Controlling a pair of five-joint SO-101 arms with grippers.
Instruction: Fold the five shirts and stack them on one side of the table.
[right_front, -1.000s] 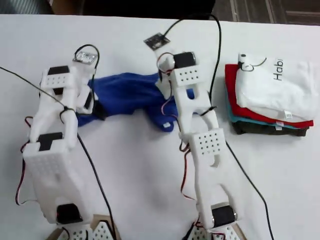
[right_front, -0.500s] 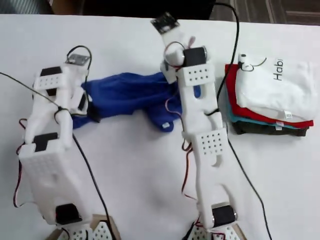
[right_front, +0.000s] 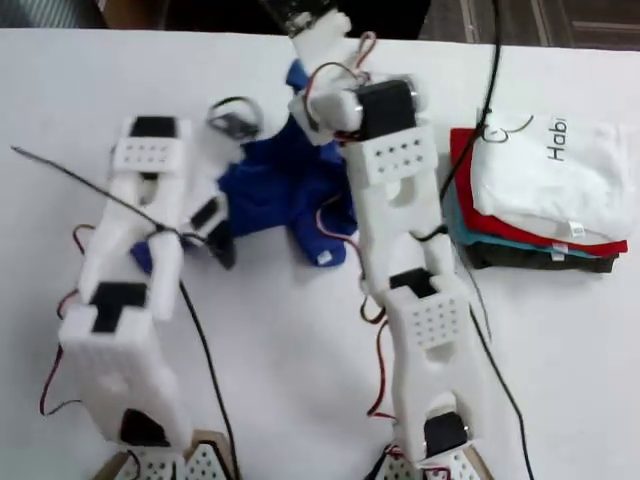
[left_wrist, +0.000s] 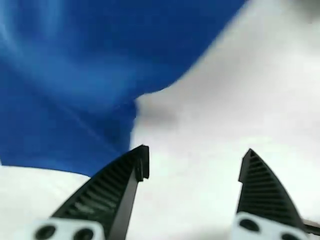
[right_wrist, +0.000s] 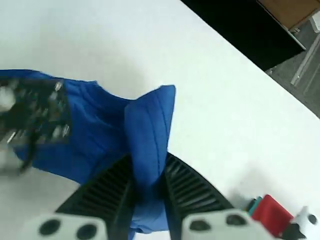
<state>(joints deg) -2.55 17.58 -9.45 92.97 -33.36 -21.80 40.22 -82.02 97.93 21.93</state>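
**Right claw pinches the blue shirt, left claw spread beside it**

The right claw (right_wrist: 149, 160) is pressed together on a ridge of the blue shirt (right_wrist: 150, 115), with the cloth standing up in a narrow fold between its jaws. The left claw (left_wrist: 196, 150) is spread wide with nothing in it. It sits low over the bare table (right_front: 560, 380), just beside the shirt's near edge.

In the high view the shirt lies bunched between the two arms, toward the far side of the table. One end is drawn up at the right claw and the rest is crumpled on the surface. The stack (right_front: 545, 170) sits well apart at the right edge of the table: a white shirt on top, then red, teal and a dark one at the bottom.

Four shirts look folded, so this appears to be the last one, and the step in hand is probably getting it spread flat for folding.

To do that well, the left claw should close on a real edge or corner rather than a loose wrinkle. The two claws should then pull apart evenly so the cloth goes taut without twisting. The right claw's grip is thin, so a hard tug could slip it free. Lay the shirt flat on open table, away from the stack, so that the stack is not disturbed.
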